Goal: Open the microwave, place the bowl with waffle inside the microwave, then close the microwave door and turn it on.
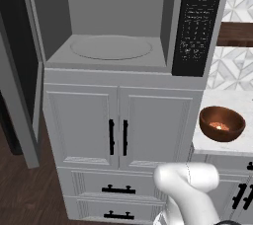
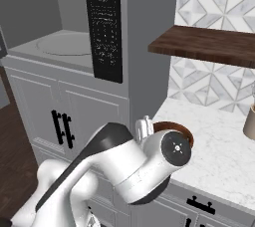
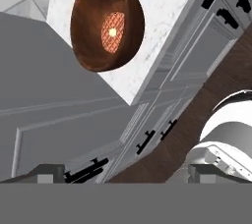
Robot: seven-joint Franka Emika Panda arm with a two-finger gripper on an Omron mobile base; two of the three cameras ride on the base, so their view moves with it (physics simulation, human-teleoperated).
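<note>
The grey microwave [image 1: 113,73] stands above white cabinets, its cavity and round turntable [image 1: 111,47] bare. The microwave door [image 1: 20,86] hangs swung out to the left, and the black keypad [image 1: 197,26] is on the right. On the marble counter to the right sits the reddish-brown bowl [image 1: 222,123] with the orange waffle [image 1: 220,126] inside. In the hand view the bowl [image 3: 93,36] and waffle [image 3: 113,31] lie well ahead of my gripper [image 3: 129,174], which is open and holds nothing. My arm covers the near part of the bowl [image 2: 172,126] in the right base view.
White cabinet doors with black handles [image 1: 118,137] and drawers sit below the microwave. A dark wooden shelf [image 2: 209,44] hangs over the marble counter [image 2: 219,146]. A beige object [image 2: 249,119] stands at the counter's right edge. Dark wood floor [image 1: 24,189] lies at the left.
</note>
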